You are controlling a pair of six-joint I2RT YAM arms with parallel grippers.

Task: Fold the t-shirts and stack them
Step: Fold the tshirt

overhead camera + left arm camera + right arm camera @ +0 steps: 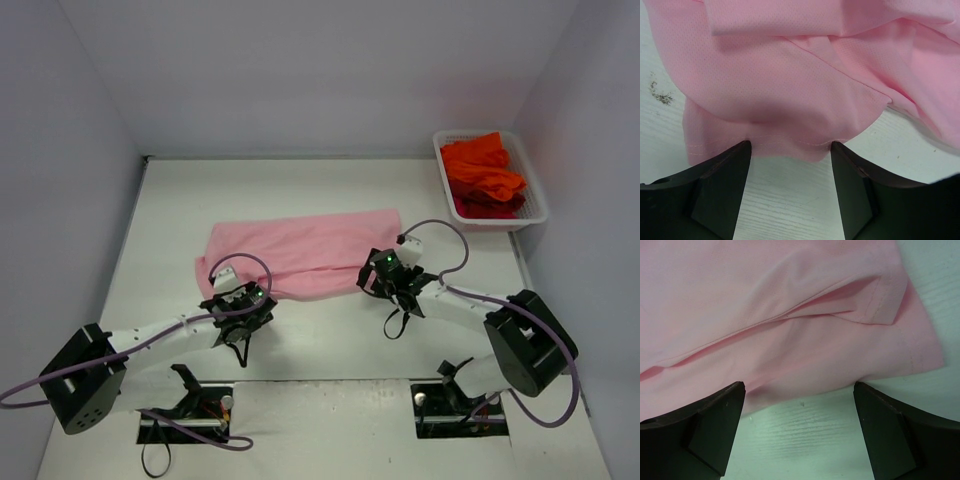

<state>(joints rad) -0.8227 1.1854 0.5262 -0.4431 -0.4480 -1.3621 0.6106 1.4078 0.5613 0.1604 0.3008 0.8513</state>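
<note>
Left fingers point(720, 190) and right fingers point(710, 430), both spread open and holding nothing, flank the near hem of the pink t-shirt point(310, 250), which lies as a wide, creased band across the middle of the white surface point(330, 340). Step judged in hand: taking that hem for a fold; next, both pairs would likely need to close on the edge together. Orange-red t-shirts point(485, 175) sit bunched in the basket point(541, 205), far right.

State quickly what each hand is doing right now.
Left hand: open, empty, at the pink t-shirt's hem.
Right hand: open, empty, at its near edge.
</note>
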